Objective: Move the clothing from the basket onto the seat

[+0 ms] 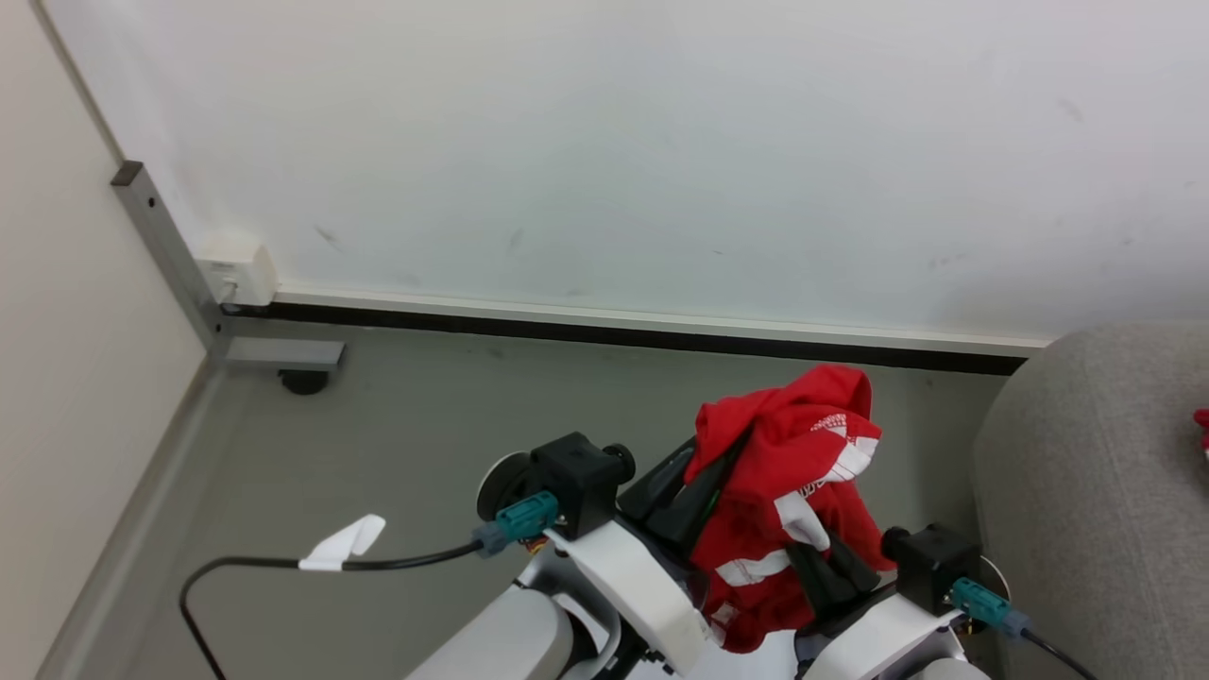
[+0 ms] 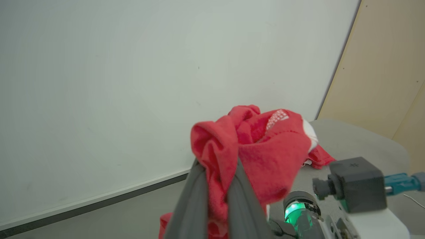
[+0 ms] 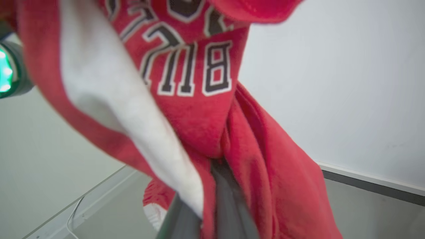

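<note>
Your left gripper (image 1: 704, 486) and right gripper (image 1: 826, 571) are both pinched shut on the red clothing (image 1: 793, 444), which hangs bunched between them above the floor (image 1: 397, 444), near the seat's (image 1: 1086, 491) rounded corner. This looks like the carry step. Next you need to release the left grip, swing right over the seat and release the right grip.

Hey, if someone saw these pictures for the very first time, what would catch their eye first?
The bright red soft fabric garment with white stripe trim, bunched in the air at the head view's lower middle, pinched by the left pincer and the right pincer. Next, the large light grey woven-fabric sofa at the right edge, with another scrap of red cloth on it.
</note>
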